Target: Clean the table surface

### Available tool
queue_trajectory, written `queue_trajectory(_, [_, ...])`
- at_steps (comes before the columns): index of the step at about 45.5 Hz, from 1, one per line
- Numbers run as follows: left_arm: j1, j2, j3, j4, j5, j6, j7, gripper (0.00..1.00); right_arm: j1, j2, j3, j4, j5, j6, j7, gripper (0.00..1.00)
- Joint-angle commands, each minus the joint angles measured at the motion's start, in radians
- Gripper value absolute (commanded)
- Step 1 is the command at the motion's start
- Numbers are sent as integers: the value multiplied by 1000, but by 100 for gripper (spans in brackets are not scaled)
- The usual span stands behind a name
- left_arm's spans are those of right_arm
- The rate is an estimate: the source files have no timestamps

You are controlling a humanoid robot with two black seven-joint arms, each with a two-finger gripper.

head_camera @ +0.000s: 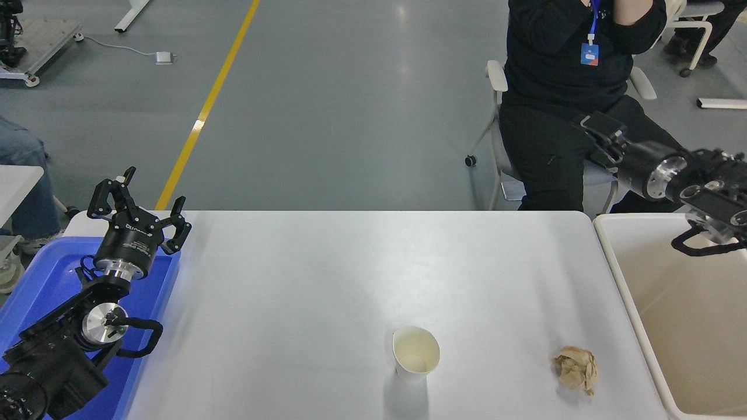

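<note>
White table surface (327, 274) across the middle of the view, between a blue plastic tray (35, 286) at its left end and a beige plastic bin (683, 326) at its right end. On the near part of the tabletop, a paper cup (415, 353) upright with its mouth open, and well to its right a crumpled brown paper ball (576, 368), apart from the cup and near the bin's edge. Left gripper (137, 201) parked above the tray's far corner, fingers spread wide, holding nothing. Right gripper (601, 133) raised above the bin's far edge, pointing left, dark against a seated person (560, 76) in black; open or closed, cannot tell.
</note>
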Motion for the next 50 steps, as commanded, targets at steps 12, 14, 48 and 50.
queue_trajectory(12, [0,-1,0,0,0,0,0,100,312,-7,-234,370,-532,2,6,99])
queue_trajectory(14, [0,-1,0,0,0,0,0,100,335,2,-248,379,-540,2,6,99])
queue_trajectory(48, [0,-1,0,0,0,0,0,100,482,465,-510,492,-607,2,8,99])
queue_trajectory(50, [0,-1,0,0,0,0,0,100,477,501,-521,492,-609,0,8,99])
